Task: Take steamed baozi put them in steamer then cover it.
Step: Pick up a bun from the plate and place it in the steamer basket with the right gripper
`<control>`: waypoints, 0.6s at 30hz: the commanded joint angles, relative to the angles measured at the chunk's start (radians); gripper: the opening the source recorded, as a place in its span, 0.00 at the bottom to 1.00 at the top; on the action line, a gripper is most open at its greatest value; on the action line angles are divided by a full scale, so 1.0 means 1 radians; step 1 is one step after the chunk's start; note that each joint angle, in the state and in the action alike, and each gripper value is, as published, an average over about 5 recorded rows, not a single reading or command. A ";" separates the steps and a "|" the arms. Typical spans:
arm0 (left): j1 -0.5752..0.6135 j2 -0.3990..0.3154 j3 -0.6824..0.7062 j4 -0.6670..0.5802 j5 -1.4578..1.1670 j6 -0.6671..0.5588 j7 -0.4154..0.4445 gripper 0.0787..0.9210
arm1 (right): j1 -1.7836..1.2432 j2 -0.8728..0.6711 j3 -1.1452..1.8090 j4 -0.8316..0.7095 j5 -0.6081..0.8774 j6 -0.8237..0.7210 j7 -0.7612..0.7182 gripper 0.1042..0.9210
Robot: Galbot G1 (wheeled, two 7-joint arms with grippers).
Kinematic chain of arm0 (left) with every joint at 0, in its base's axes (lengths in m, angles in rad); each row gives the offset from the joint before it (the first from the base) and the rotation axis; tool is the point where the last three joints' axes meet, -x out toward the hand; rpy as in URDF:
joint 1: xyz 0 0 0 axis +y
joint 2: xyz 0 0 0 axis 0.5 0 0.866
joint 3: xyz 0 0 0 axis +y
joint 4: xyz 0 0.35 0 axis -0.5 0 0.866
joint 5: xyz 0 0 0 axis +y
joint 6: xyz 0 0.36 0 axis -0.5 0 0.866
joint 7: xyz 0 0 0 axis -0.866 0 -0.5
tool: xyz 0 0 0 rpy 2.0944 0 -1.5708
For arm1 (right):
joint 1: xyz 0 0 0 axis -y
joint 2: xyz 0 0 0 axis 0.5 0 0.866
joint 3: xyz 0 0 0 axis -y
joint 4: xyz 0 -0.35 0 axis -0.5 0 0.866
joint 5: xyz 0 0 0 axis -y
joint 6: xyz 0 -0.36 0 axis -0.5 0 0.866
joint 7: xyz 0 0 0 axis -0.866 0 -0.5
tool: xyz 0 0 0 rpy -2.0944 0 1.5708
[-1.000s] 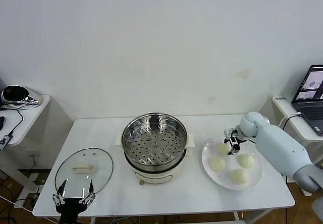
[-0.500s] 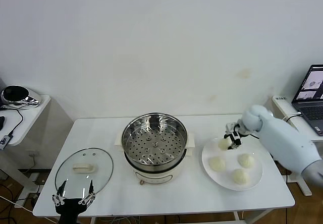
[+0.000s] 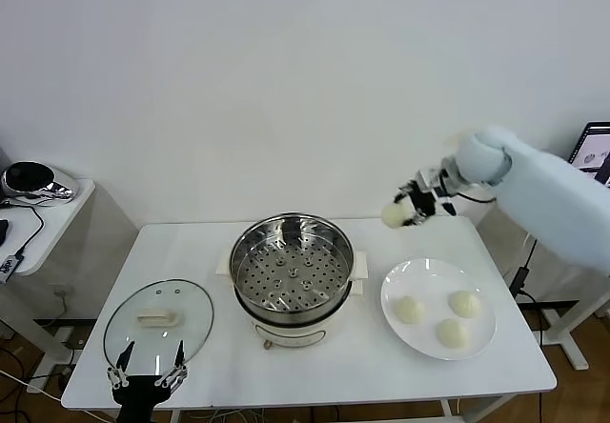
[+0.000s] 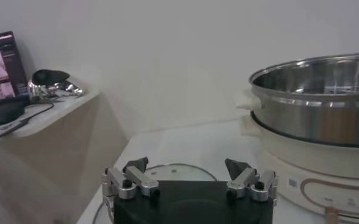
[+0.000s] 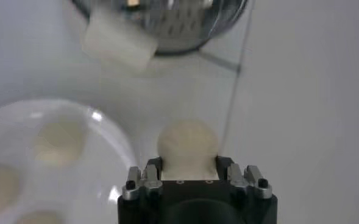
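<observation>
My right gripper (image 3: 408, 208) is shut on one cream-white baozi (image 3: 393, 215), held high in the air between the steamer and the white plate; the wrist view shows the bun (image 5: 188, 146) gripped between the fingers. Three more baozi (image 3: 410, 310) (image 3: 464, 303) (image 3: 452, 332) lie on the white plate (image 3: 424, 275). The steel steamer (image 3: 292, 263) on its cream base stands at the table's middle, tray bare. The glass cover (image 3: 158, 320) lies flat at the front left. My left gripper (image 3: 146, 373) hangs open and empty at the table's front left edge, just before the cover.
A side shelf (image 3: 43, 223) with a dark helmet-like object (image 3: 30, 179) stands to the left. A laptop (image 3: 593, 154) sits at the far right. The wall is close behind the table.
My right gripper has lifted one baozi off the plate and carried it up and leftwards towards the steamer. The plate now holds three. The left arm has barely moved.
</observation>
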 commanded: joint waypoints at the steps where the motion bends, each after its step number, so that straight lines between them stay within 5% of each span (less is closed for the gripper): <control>1: 0.000 0.002 0.001 0.002 -0.014 -0.001 0.001 0.88 | 0.170 0.118 -0.165 0.048 0.143 0.049 0.041 0.55; 10: -0.010 -0.006 -0.003 0.011 -0.013 0.000 0.000 0.88 | 0.121 0.391 -0.221 -0.119 -0.070 0.236 0.094 0.56; 18: -0.009 -0.017 -0.007 0.015 -0.008 -0.004 0.000 0.88 | 0.018 0.474 -0.239 -0.260 -0.254 0.433 0.112 0.56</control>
